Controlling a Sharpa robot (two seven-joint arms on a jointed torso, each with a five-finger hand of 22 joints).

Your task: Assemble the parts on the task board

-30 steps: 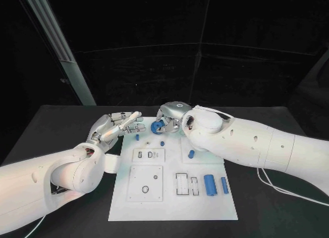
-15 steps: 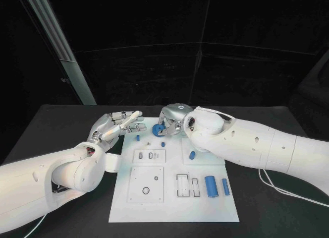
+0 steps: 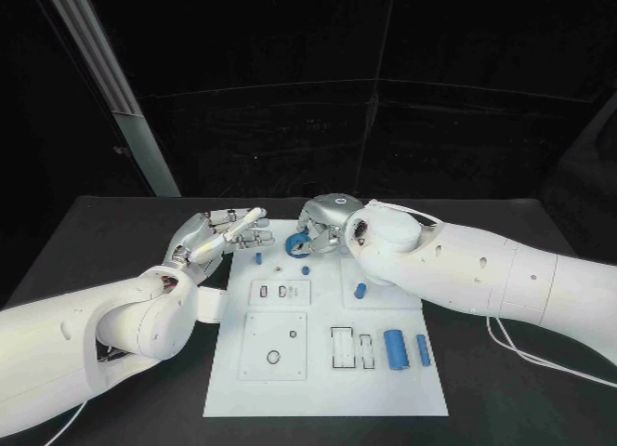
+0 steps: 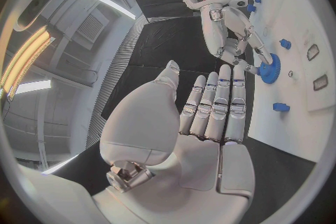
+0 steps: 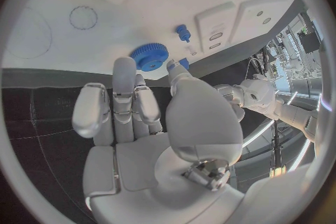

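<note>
Right now we are taking the task board [image 3: 322, 372] as our landmark and reading across it from its left side. Our left hand [image 3: 212, 235] is hovering off the board's far left corner, holding nothing, its fingers [image 4: 223, 102] lying straight and close together and pointing right, across the board. From the left wrist we are seeing the same hand [image 4: 203, 123] stretched flat, well apart from every part.

Just beyond the left fingertips, a small blue peg [image 3: 257, 258] is standing on the board near its far edge. Moving right, the blue gear [image 3: 298, 244] is sitting at the far end of the board, and our right hand [image 3: 325, 223] is pinching it between fingertips. In the left wrist view we are seeing those fingers [image 4: 246, 31] coming down onto the gear [image 4: 269, 69], and from the right wrist the gear [image 5: 149, 56] is lying right at the fingertips of the hand [image 5: 140, 129], over the white plate; we cannot tell whether it is touching the board.

Further right on the board, a small blue piece [image 3: 360, 290] is lying near the middle, and 2 blue cylinders [image 3: 394, 348] are lying side by side toward the near right part.
</note>
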